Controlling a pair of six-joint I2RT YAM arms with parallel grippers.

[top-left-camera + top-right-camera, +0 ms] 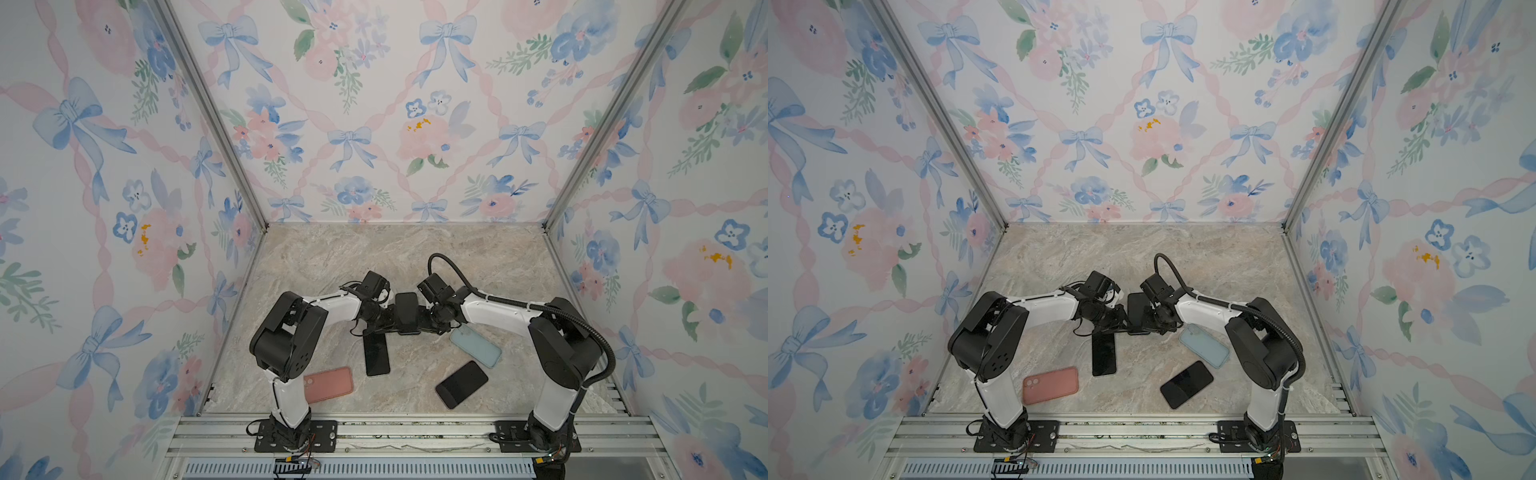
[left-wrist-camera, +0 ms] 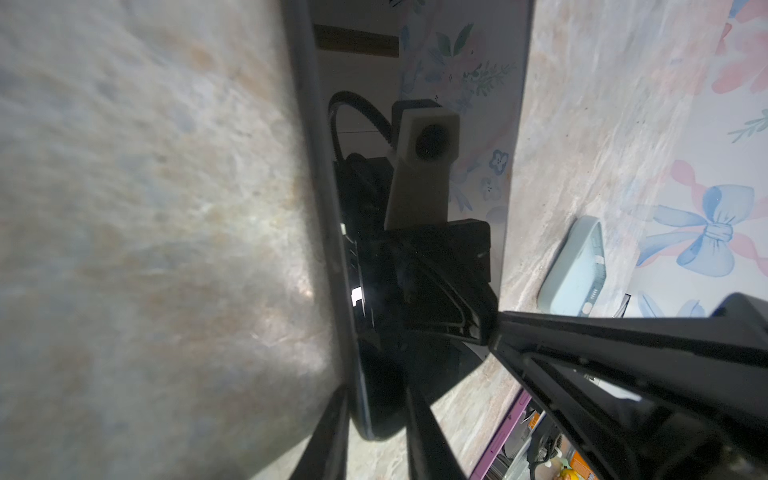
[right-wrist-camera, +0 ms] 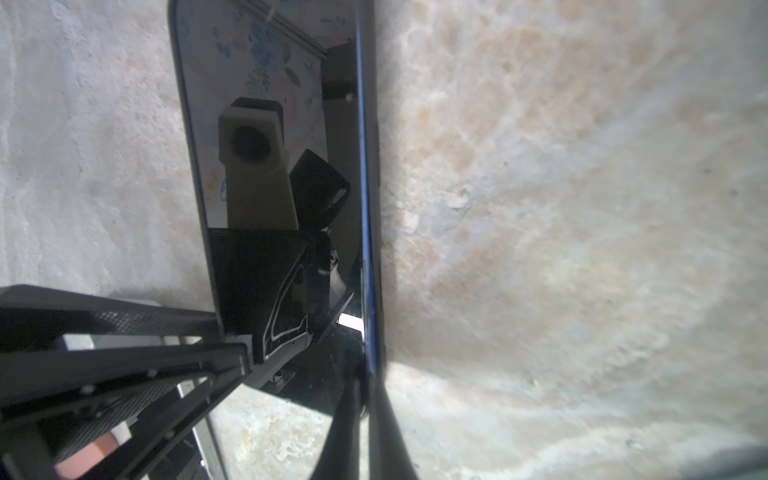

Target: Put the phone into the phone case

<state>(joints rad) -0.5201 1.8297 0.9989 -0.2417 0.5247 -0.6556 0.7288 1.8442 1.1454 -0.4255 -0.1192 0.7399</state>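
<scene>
A black phone [image 1: 406,312] with a glossy screen lies on the table's middle, between both arms. My left gripper [image 1: 390,319] is slightly open at one end of it; in the left wrist view its fingers [image 2: 376,388] straddle the phone's rounded corner [image 2: 374,415]. My right gripper [image 1: 422,319] is shut on the opposite end, its fingers [image 3: 365,386] pinching the thin edge of the phone [image 3: 274,124]. A pink phone case [image 1: 328,384] lies at the front left. A light blue phone case [image 1: 476,345] lies under the right arm. Whether the held phone wears a case cannot be told.
Two more black phones lie flat on the marble table [image 1: 374,249]: one [image 1: 376,353] just below the grippers, one [image 1: 461,384] at the front right. Flowered walls close the table in on three sides, and a metal rail [image 1: 415,428] carries the arm bases.
</scene>
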